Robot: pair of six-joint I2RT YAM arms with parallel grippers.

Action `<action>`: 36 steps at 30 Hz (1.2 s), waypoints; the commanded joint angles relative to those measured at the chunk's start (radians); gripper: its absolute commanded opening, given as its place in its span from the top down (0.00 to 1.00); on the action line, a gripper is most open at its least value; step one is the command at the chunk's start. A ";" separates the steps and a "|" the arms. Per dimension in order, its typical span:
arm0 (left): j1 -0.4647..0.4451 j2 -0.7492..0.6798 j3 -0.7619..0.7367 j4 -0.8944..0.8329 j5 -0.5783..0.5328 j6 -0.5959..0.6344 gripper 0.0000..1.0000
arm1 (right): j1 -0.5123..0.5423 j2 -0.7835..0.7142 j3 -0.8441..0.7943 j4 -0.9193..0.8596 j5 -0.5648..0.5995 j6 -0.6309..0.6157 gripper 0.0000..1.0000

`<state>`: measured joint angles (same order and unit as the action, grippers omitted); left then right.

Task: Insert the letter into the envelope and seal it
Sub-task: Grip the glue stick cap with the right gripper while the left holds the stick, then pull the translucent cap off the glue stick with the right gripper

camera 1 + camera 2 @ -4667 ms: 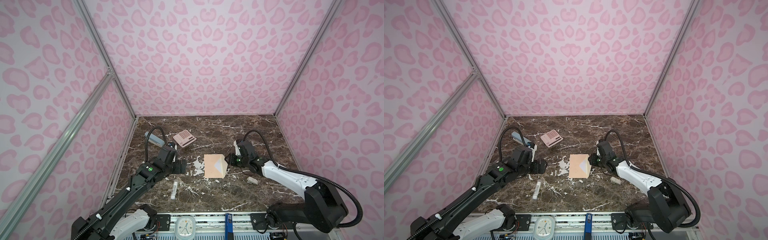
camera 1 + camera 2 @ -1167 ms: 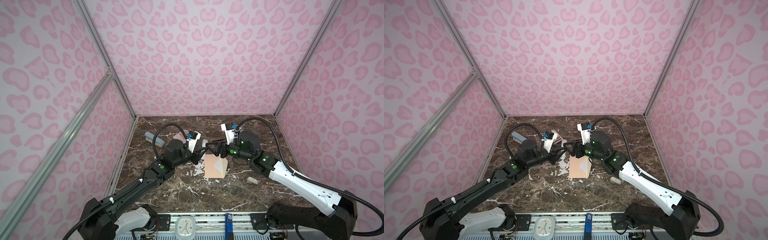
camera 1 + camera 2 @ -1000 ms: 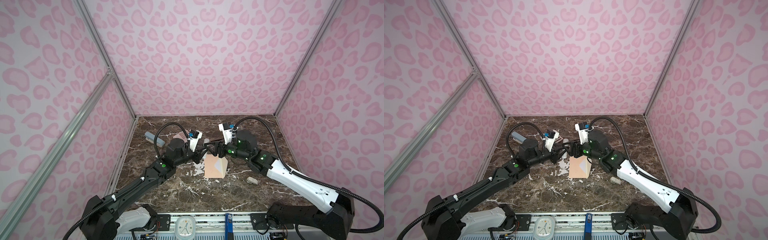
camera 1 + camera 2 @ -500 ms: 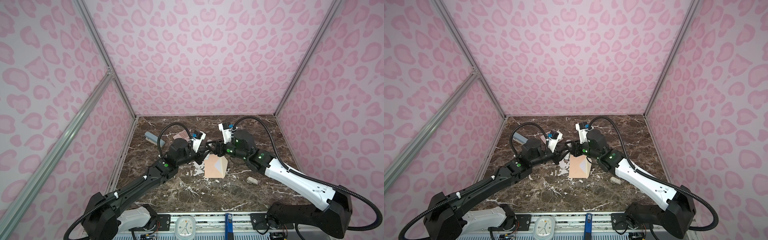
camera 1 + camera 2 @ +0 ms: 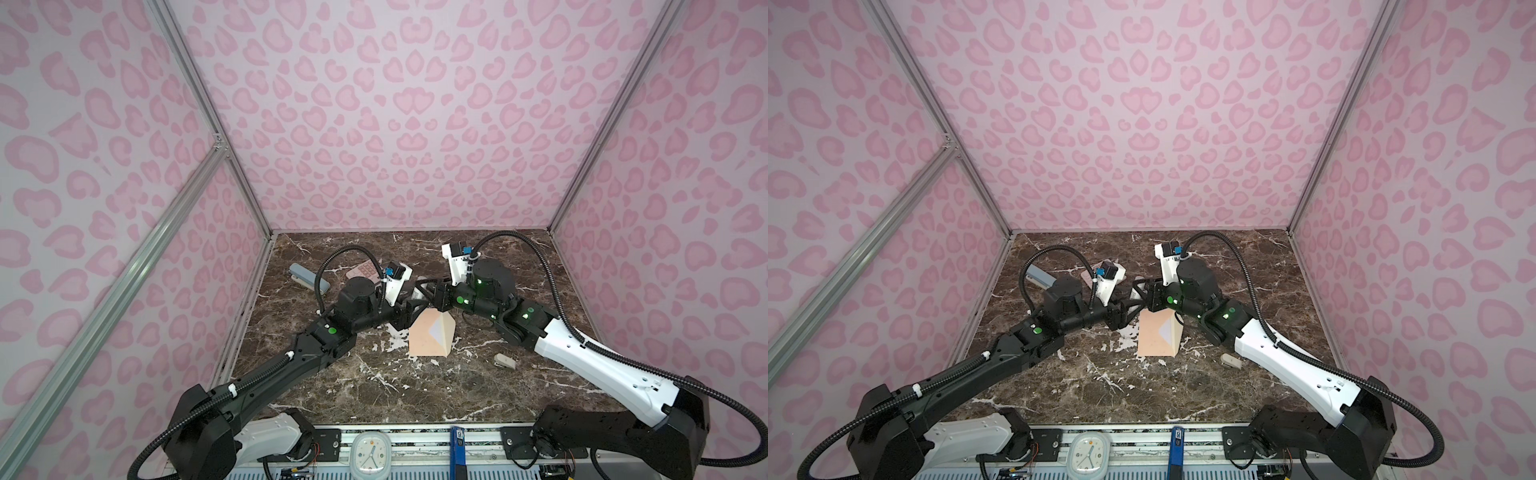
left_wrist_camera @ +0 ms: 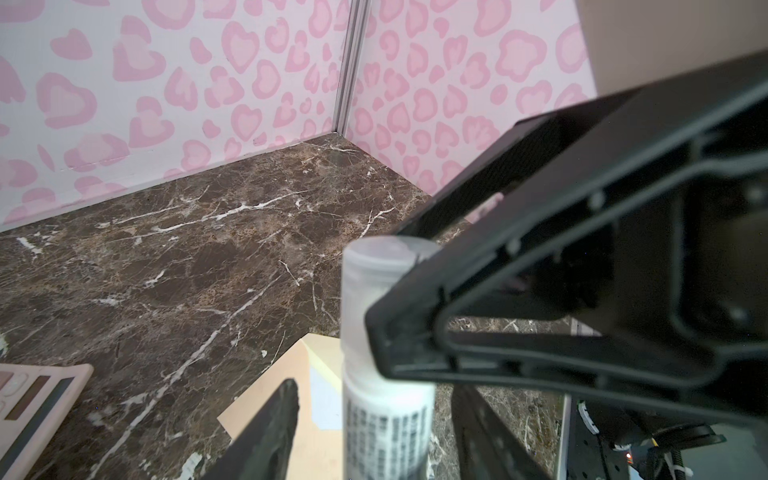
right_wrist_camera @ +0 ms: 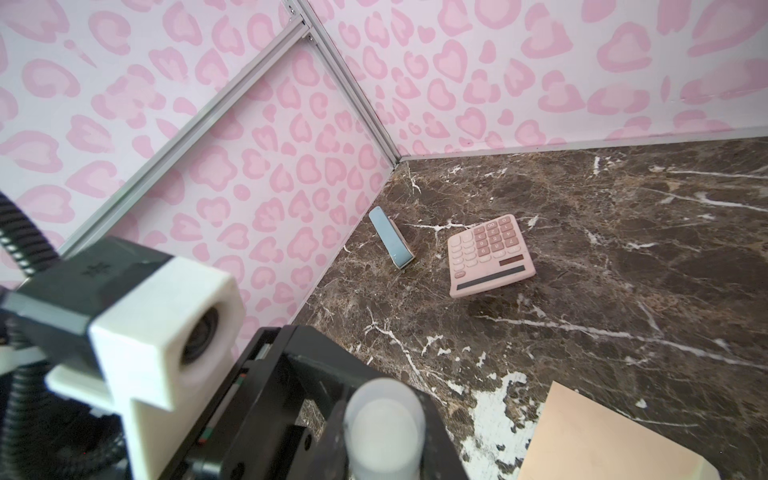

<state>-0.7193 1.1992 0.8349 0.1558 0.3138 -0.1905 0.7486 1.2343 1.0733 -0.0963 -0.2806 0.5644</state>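
The peach-tan envelope [image 5: 422, 343] [image 5: 1152, 338] lies flat mid-table with its flap lifted. A white patch at its mouth looks like the letter [image 5: 438, 330] [image 6: 324, 399]. Just above its far end both grippers meet around a white glue stick [image 6: 386, 415] [image 7: 384, 419]. My right gripper [image 5: 424, 289] [image 6: 386, 286] is shut on the stick's capped end. My left gripper [image 5: 414, 306] [image 6: 382, 419] stands open around the stick's labelled body, with a gap on each side between its fingers [image 6: 282, 415] and the tube.
A pink calculator [image 7: 490, 255] [image 5: 365, 270] and a blue-grey stapler [image 7: 390, 243] [image 5: 309, 277] lie at the back left. A small beige object [image 5: 505, 361] rests right of the envelope. Pink patterned walls close in three sides; a clock [image 5: 371, 455] sits on the front rail.
The left gripper has let go of the glue stick and opened, while the right gripper has closed on the stick's cap end. Both arms have risen and moved inward above the envelope.
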 commanded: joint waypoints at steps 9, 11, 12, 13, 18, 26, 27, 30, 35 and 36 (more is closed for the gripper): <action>0.000 -0.003 0.009 0.042 0.032 -0.003 0.41 | 0.007 -0.002 0.012 -0.027 0.024 -0.046 0.76; 0.000 0.003 0.012 0.041 0.042 -0.003 0.42 | 0.008 -0.007 0.012 -0.031 0.028 -0.053 0.76; 0.000 0.007 0.017 0.041 0.047 0.000 0.42 | 0.008 -0.007 0.016 -0.033 0.030 -0.057 0.76; 0.000 0.012 0.022 0.018 0.052 0.000 0.43 | 0.008 -0.006 0.016 -0.038 0.033 -0.061 0.76; 0.000 0.028 0.033 0.002 0.067 -0.001 0.47 | 0.009 -0.001 0.027 -0.051 0.033 -0.072 0.76; 0.000 0.040 0.044 -0.012 0.074 0.002 0.54 | 0.015 0.009 0.041 -0.072 0.037 -0.093 0.76; 0.000 0.040 0.043 -0.012 0.074 0.002 0.54 | 0.015 0.009 0.043 -0.076 0.038 -0.096 0.75; 0.000 0.036 0.042 -0.013 0.074 0.003 0.58 | 0.018 0.012 0.046 -0.080 0.040 -0.104 0.75; 0.000 0.034 0.038 -0.015 0.068 0.002 0.69 | 0.023 0.015 0.051 -0.090 0.046 -0.117 0.75; 0.000 0.033 0.039 -0.016 0.068 0.003 0.71 | 0.023 0.016 0.051 -0.091 0.048 -0.118 0.74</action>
<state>-0.7193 1.2377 0.8673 0.1276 0.3767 -0.1902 0.7704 1.2453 1.1183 -0.1864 -0.2390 0.4660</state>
